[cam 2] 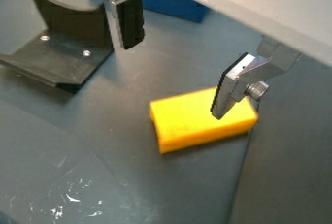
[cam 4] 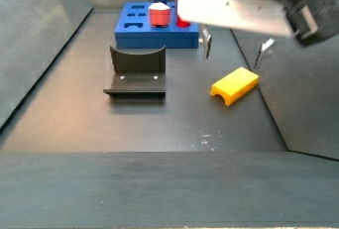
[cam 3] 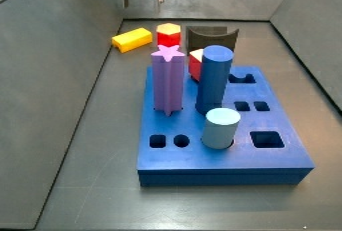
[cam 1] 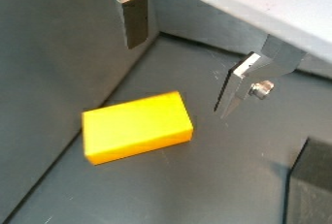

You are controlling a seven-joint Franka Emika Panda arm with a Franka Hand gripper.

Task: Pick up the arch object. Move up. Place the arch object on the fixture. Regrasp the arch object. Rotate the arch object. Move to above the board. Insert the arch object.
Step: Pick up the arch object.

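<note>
The arch object point(cam 1: 136, 126) point(cam 2: 201, 121) is a yellow-orange block lying flat on the dark floor, seen in both wrist views. My gripper point(cam 1: 182, 58) point(cam 2: 180, 58) hangs open above it, and only floor shows between its fingers point(cam 1: 134, 22). In both side views the arch object point(cam 3: 130, 40) point(cam 4: 235, 84) lies beside the grey wall, with the gripper point(cam 4: 236, 47) over it. The dark fixture point(cam 4: 135, 69) point(cam 2: 58, 48) point(cam 3: 207, 37) stands apart from the block. The blue board point(cam 3: 221, 125) point(cam 4: 149, 20) lies beyond the fixture.
On the board stand a purple star peg point(cam 3: 167, 75), a blue cylinder point(cam 3: 214, 75), a pale-blue cylinder point(cam 3: 222, 127) and a red peg with a yellow top point(cam 3: 168, 35). Sloping grey walls point(cam 3: 80, 85) enclose the floor; the arch object lies near one.
</note>
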